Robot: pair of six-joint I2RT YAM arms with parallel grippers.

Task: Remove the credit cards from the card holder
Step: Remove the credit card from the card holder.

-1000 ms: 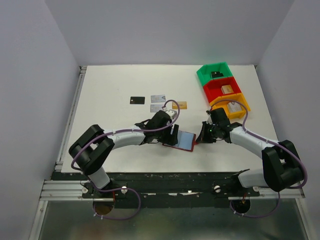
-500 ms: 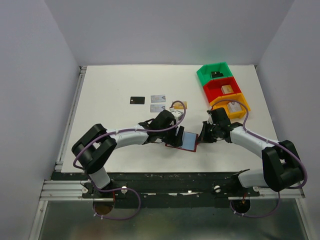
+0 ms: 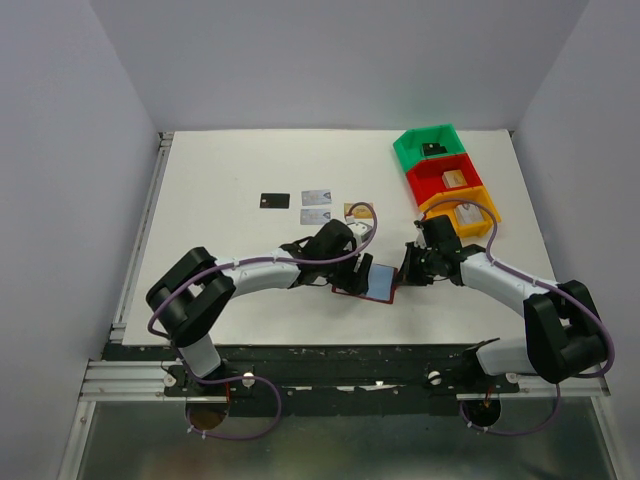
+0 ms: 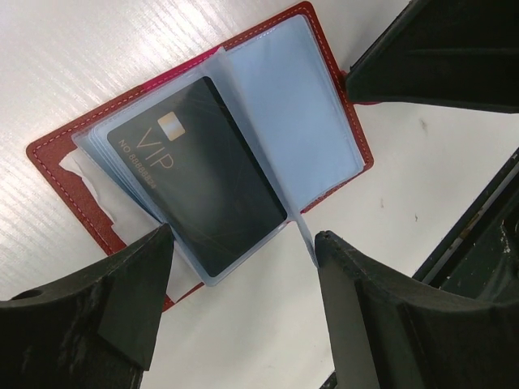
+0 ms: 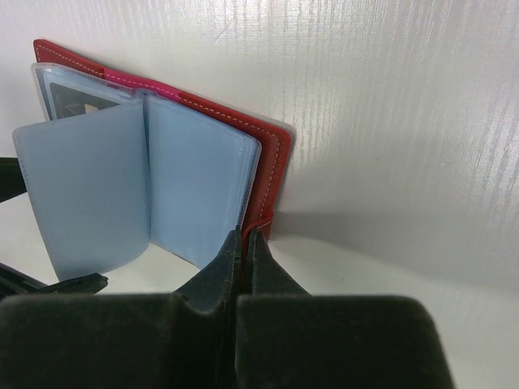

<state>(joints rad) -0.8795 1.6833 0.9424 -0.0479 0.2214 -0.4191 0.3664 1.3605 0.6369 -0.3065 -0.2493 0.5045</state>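
Card holder (image 3: 380, 282) lies open, long axis running left-right.

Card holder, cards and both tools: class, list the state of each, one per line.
card holder: open, lying on the table
black VIP card: inside a clear sleeve
loose cards: four, flat on the table
left tool: open, over the sleeved card
right tool: shut on the card holder's red edge
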